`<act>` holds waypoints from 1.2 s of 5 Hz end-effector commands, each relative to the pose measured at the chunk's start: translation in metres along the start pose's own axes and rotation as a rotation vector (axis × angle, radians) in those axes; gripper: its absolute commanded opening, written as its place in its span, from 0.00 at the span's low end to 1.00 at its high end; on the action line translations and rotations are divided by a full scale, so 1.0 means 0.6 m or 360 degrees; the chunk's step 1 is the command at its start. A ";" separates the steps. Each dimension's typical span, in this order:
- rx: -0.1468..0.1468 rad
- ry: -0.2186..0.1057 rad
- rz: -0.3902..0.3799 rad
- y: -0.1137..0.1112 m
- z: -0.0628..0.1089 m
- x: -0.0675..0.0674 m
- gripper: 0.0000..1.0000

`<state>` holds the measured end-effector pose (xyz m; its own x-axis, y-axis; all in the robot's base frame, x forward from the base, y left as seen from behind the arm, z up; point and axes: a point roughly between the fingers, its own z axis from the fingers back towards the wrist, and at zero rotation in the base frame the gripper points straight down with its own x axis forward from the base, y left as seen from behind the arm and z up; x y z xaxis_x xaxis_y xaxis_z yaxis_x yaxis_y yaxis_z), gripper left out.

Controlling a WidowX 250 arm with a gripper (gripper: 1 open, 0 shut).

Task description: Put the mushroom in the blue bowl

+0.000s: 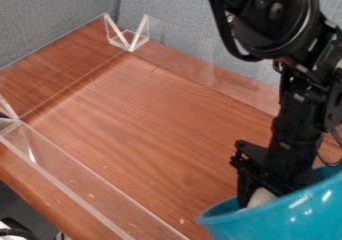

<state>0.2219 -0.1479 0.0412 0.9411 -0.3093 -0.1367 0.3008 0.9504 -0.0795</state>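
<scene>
- Only one view is given, looking down across the wooden tabletop (134, 104) with low clear plastic walls (80, 199) around it
- The black arm (301, 104) reaches straight down at the lower right, and its fingers (261, 189) dip behind the near rim of the blue bowl (287, 216)
- The bowl sits at the bottom right corner, cut off by the picture's edge and tipped, with its rim raised toward the right
- The mushroom (258, 196) shows only as a small pale patch between the fingers, just above the bowl's rim; its cap is hidden
- The fingers look partly spread around that pale patch, but they still grip it
- Judged step: the grasp and lift of the mushroom out of the bowl
- Next move calls for the fingers to keep hold of the mushroom, then a straight lift clear of the rim without dragging the bowl
</scene>
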 end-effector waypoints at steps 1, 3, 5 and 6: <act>-0.0027 -0.0066 -0.0023 -0.011 0.015 0.000 0.00; -0.0036 -0.0089 -0.0011 -0.011 0.019 0.000 0.00; -0.0003 -0.0125 0.0025 0.009 0.045 0.010 0.00; 0.0004 -0.0149 0.0040 0.018 0.054 0.017 0.00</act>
<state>0.2289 -0.1380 0.0497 0.9501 -0.2847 -0.1273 0.2792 0.9584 -0.0597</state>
